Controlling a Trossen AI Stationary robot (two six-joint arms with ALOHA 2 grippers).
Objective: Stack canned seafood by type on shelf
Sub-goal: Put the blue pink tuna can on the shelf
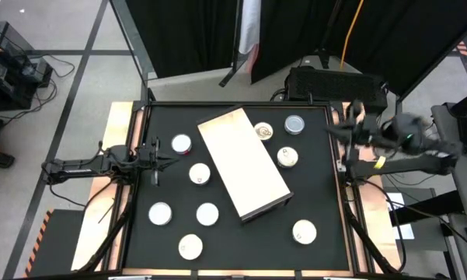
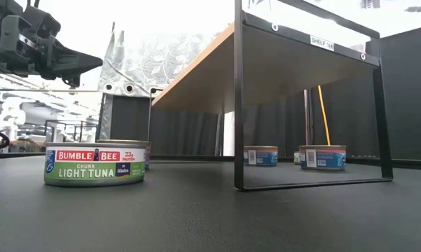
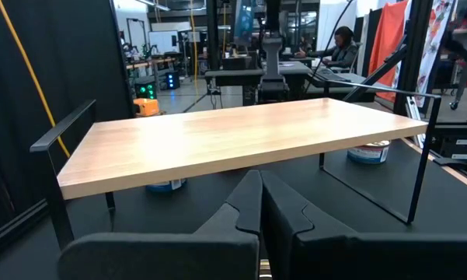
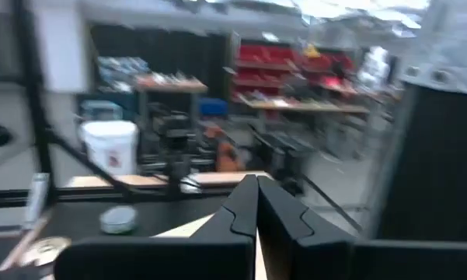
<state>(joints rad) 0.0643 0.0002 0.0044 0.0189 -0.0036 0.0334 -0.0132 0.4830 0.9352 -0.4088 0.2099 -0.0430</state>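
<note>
The shelf is a light-wood board on a black wire frame, standing askew mid-table; the left wrist view shows its top bare. Several flat tins rest on the black tabletop around it: left of it, near-left, right of it and near-right. My left gripper hovers shut near the table's left edge, pointing at the shelf, fingers together. My right gripper is raised at the far-right edge, shut.
In the low view a green-labelled tuna tin stands close by. Two blue-labelled tins show beyond the shelf's frame leg. Copper strips line the table's sides. Black curtains stand behind the far edge, and a person sits far off.
</note>
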